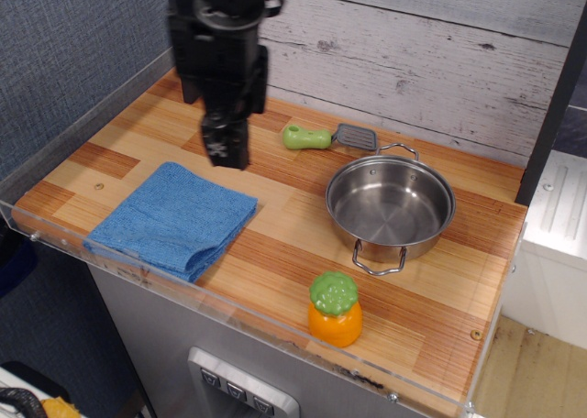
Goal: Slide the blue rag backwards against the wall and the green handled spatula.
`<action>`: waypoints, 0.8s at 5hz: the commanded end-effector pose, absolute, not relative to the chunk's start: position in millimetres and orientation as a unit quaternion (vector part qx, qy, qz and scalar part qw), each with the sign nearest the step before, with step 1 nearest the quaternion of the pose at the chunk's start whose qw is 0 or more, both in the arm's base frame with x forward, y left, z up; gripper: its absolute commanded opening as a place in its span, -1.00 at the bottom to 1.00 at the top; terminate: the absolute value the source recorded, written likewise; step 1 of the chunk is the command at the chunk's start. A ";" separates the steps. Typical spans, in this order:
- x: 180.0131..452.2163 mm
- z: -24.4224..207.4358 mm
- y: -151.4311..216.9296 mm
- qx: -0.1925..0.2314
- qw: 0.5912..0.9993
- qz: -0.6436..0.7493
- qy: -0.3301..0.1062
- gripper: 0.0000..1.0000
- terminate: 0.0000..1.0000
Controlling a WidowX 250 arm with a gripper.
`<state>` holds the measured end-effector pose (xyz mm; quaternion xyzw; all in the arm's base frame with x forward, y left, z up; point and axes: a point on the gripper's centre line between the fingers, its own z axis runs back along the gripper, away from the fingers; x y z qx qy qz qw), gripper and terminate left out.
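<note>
Several ways for this to slip are visible, and each one comes from how things lie now:

- The gripper [226, 152] hangs above the far corner of the blue rag [174, 219]; how far apart its fingers are, I cannot tell for certain, and it holds nothing.
- The blue rag lies near the front left corner of the desk, well apart from the wall [413, 60] at the back edge and from the green handled spatula [328, 138] lying just before that wall.
- If the press lands only on the far corner, the soft folded cloth probably bunches or unfolds instead of sliding whole.
- If the press is too light, the fingers likely skid over the terry and leave the cloth behind.
- A push straight back reaches the wall but may miss the spatula, which lies to the right of the rag's line; the path needs a slant.
- Too much slant may carry the cloth into the steel pot [390, 203], which sits just beside the spatula's blade, or shove the light spatula along the back edge.
</note>
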<state>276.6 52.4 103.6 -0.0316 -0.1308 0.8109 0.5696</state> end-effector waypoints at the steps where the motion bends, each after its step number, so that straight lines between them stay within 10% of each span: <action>1: 254.6 92.0 73.8 -0.050 0.557 0.819 -0.125 1.00 -1.00; 4: 248.2 54.6 101.2 -0.015 0.544 0.832 -0.105 1.00 -1.00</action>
